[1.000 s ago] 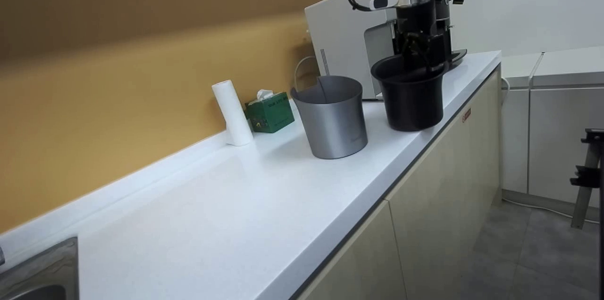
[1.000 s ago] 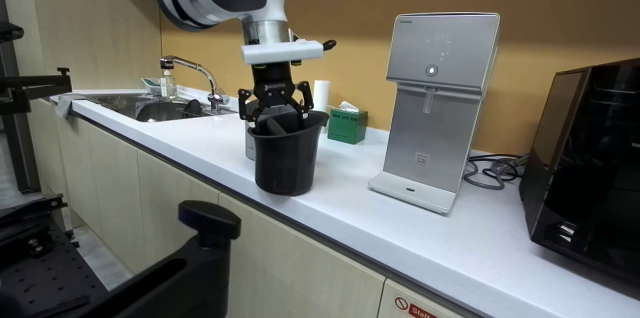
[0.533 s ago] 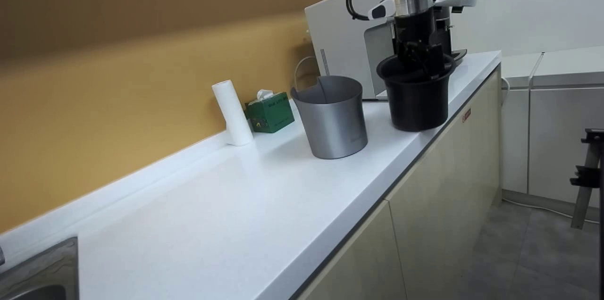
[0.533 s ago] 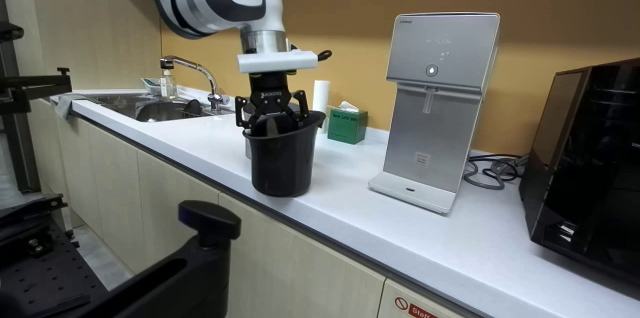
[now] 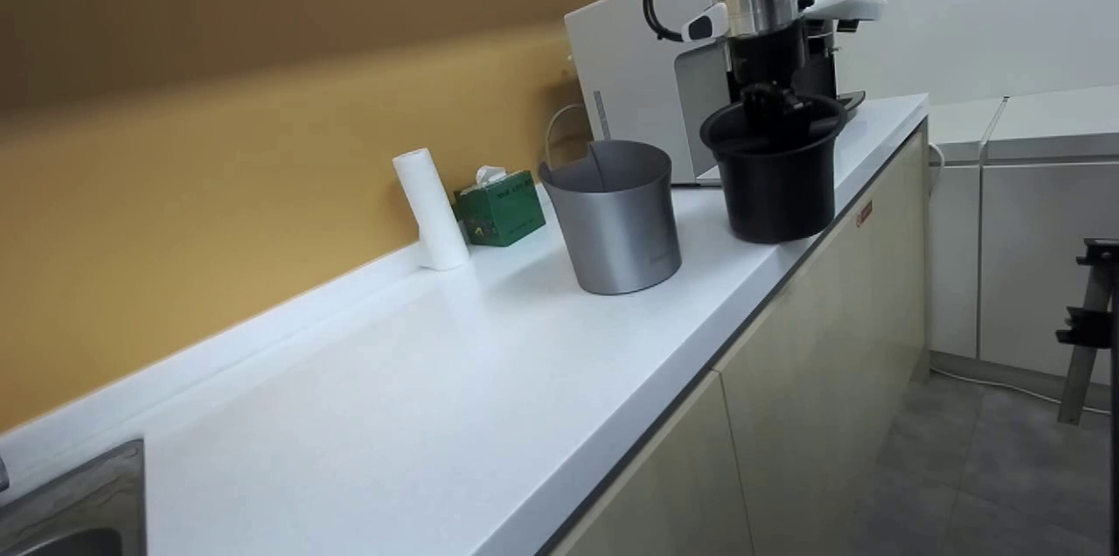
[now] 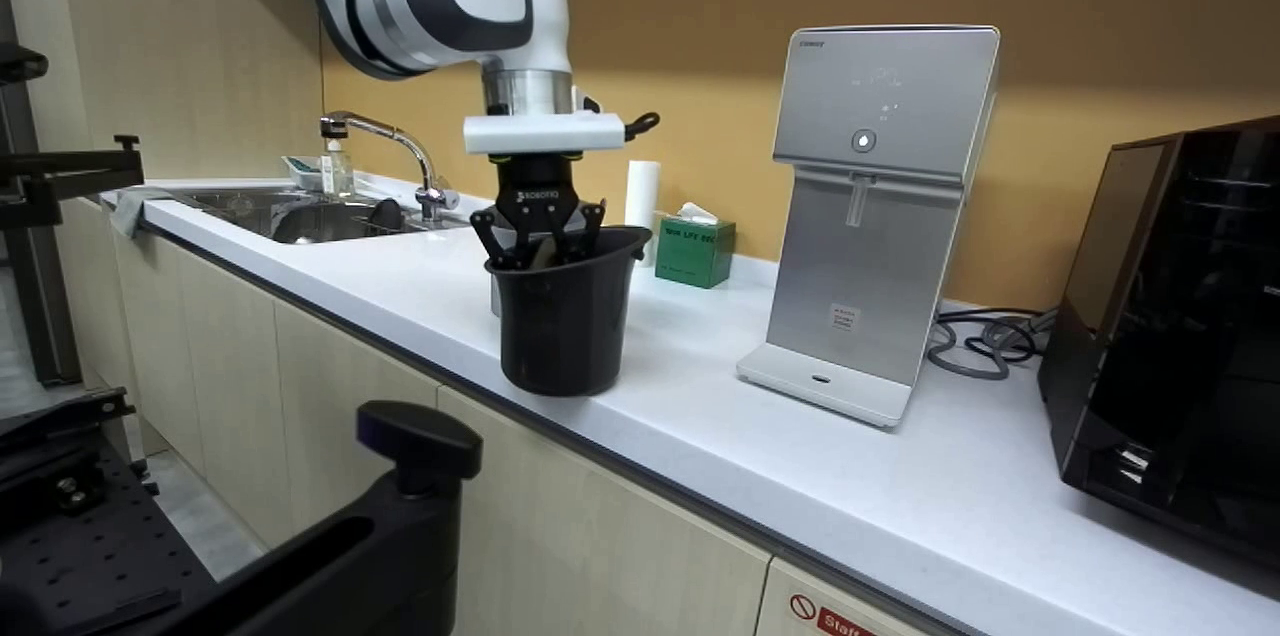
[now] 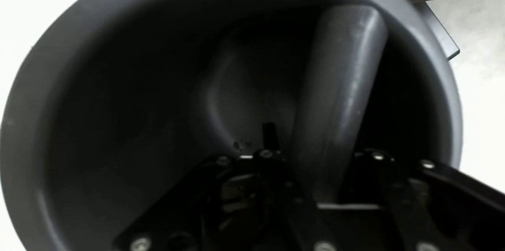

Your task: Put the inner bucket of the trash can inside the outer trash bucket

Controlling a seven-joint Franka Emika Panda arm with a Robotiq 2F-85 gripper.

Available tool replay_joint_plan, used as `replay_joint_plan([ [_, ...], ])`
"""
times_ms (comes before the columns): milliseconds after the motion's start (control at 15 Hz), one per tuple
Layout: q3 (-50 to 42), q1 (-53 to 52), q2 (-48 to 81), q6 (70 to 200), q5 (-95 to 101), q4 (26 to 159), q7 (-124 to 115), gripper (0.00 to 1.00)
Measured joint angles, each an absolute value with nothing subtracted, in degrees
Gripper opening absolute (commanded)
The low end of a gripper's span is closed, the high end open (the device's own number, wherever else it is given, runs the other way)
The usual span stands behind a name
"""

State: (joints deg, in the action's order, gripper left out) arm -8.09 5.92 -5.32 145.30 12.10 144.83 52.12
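The inner bucket (image 5: pixel 778 198), black and tapered with a flared rim, stands upright on the counter near its front edge. My gripper (image 6: pixel 545 256) reaches down into it from above, fingertips hidden by its wall in both exterior views. Inside the inner bucket a leaning grey cylindrical piece (image 7: pixel 339 85) runs between the fingers in the wrist view. The jaws are part-way together on either side of it; whether they press on it is too dark to tell. The outer trash bucket (image 5: pixel 616 237), grey and metallic, stands upright beside the black one, its wire handle raised.
Behind the buckets are a green tissue box (image 6: pixel 694 251) and a white paper roll (image 5: pixel 431 211). A silver water dispenser (image 6: pixel 880 216) stands along the wall, a black appliance (image 6: pixel 1180 336) further along. The sink (image 6: pixel 330 221) lies at the far end.
My gripper has come lower into the black bucket and its jaws have drawn closer together around the grey piece. The black bucket has shifted slightly toward the counter's front edge.
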Motion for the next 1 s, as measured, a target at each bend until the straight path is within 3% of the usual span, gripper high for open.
replay_joint_plan([
  [67, -8.09, 5.92, -5.35, 145.16, 12.09, 144.77, 51.69, 0.03],
  [200, -8.05, 5.92, -5.39, 144.63, 12.11, 144.65, 51.18, 0.0],
  [1000, -4.05, 1.62, -13.66, 124.36, 12.07, 133.26, 53.37, 0.03],
])
